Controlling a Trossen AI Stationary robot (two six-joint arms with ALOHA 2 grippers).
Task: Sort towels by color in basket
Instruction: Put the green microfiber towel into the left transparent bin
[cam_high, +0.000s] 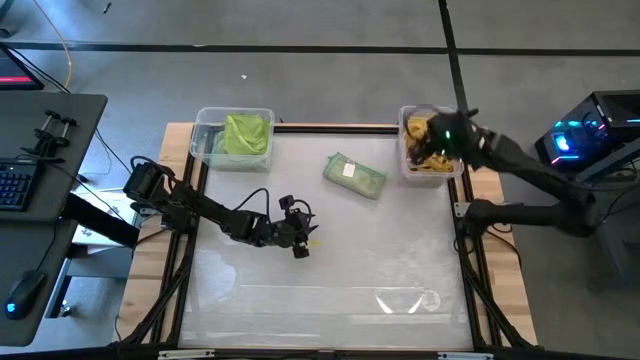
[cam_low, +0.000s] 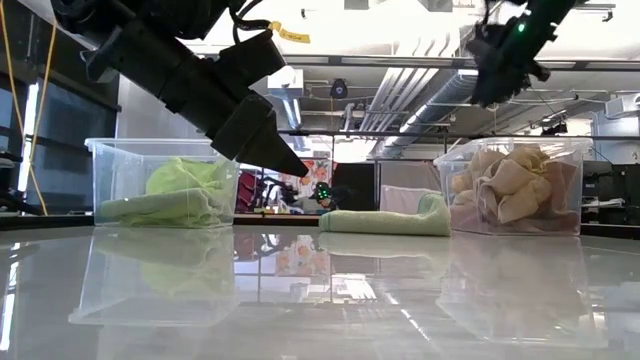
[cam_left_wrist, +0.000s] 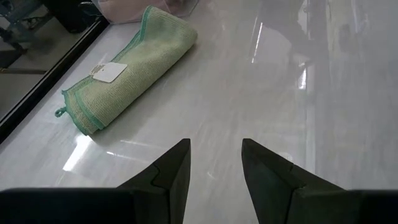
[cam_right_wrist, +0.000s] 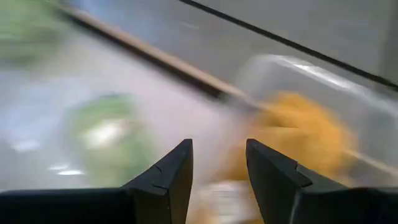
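Observation:
A folded pale green towel (cam_high: 355, 177) with a white tag lies flat on the table between two clear bins; it also shows in the low view (cam_low: 386, 220) and the left wrist view (cam_left_wrist: 127, 68). The left bin (cam_high: 232, 138) holds lime green towels. The right bin (cam_high: 430, 145) holds mustard yellow and pinkish towels (cam_low: 510, 190). My left gripper (cam_high: 300, 245) is open and empty above the table's middle, short of the folded towel. My right gripper (cam_right_wrist: 217, 171) is open and empty above the right bin.
The glossy tabletop (cam_high: 330, 270) stretches bare toward the near edge. A dark frame (cam_high: 330, 128) borders the table's far edge between the bins. A desk with a keyboard (cam_high: 15, 185) stands off the table's left side.

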